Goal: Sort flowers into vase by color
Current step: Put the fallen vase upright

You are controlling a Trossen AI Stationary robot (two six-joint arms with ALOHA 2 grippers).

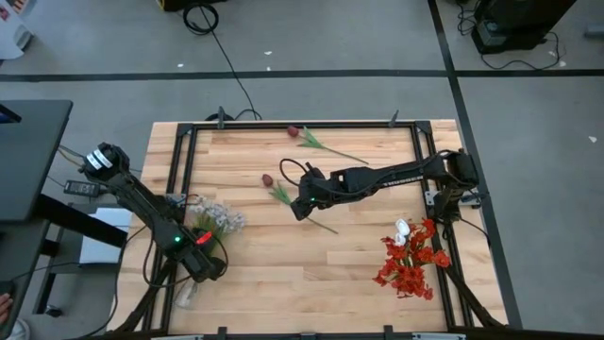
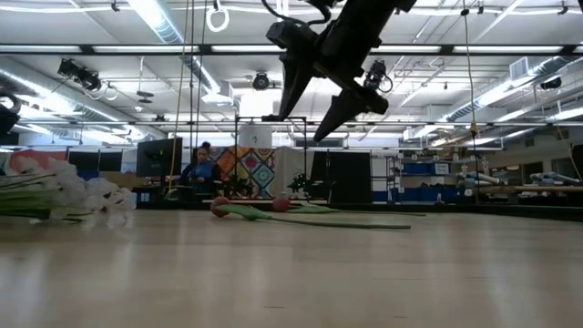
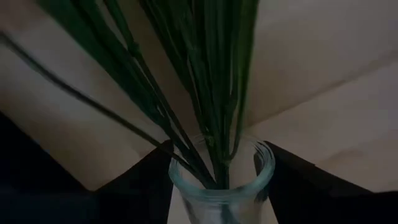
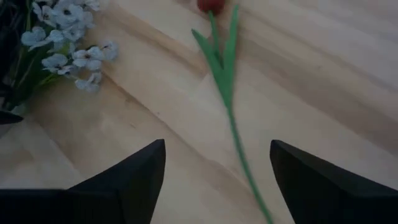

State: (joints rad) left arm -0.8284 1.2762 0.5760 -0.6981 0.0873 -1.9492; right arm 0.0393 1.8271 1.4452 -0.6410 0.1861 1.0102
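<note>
A clear glass vase [image 3: 221,186] holds the green stems [image 3: 211,81] of the white flowers [image 1: 219,219] near the table's left edge. The blossoms lie low over the table [image 2: 64,193]. My left gripper [image 1: 203,266] is down at the vase's mouth, shut on it. My right gripper [image 1: 302,206] hangs open above the table's middle, high over a maroon tulip [image 1: 268,179] that lies flat, its stem [image 4: 233,124] below the gap between the fingers. A second maroon tulip [image 1: 293,132] lies near the far edge. Red flowers [image 1: 411,264] and a white tulip [image 1: 403,229] lie near right. My left gripper has the vase's neck just under the rim [image 3: 175,168] between its two fingers [image 3: 140,180], one on each side, coming steeply from above. The flower stems rise out of the mouth between the fingers. The vase rests on the wooden table top.
A dark metal frame [image 1: 184,142] runs along the table's left, far and right sides. Bare wood lies between the white flowers and the red bunch. Cables run over the floor behind the table. A person sits far back in the room [image 2: 199,169].
</note>
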